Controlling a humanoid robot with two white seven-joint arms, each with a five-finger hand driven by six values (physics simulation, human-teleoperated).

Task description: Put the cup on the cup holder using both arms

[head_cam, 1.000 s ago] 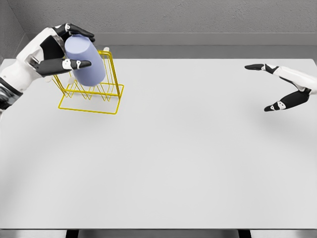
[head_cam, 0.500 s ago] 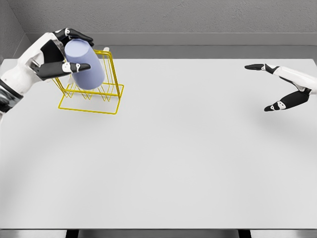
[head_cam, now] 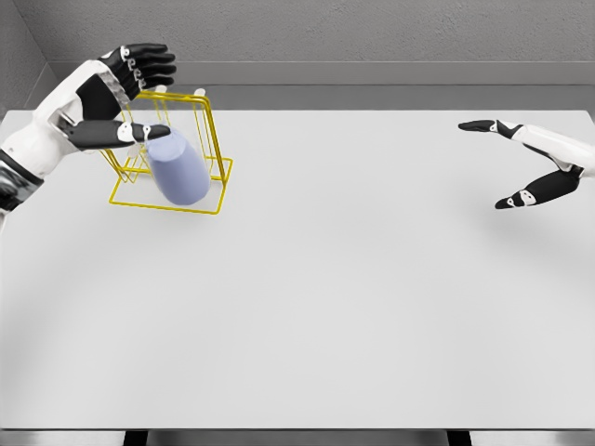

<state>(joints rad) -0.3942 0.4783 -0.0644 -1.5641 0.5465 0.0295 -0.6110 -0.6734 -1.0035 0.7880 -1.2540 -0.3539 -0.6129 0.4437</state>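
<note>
Now, with your left hand (head_cam: 121, 98) spread open and holding nothing, lift it clear toward ten o'clock so it can't nudge the cup (head_cam: 179, 167) sitting tilted on the yellow cup holder (head_cam: 212, 158).

Pale lilac cup (head_cam: 178, 167), tilted, inside yellow wire cup holder (head_cam: 206, 139), just below left hand's (head_cam: 110, 98) spread fingers (head_cam: 149, 63), apart.
</note>
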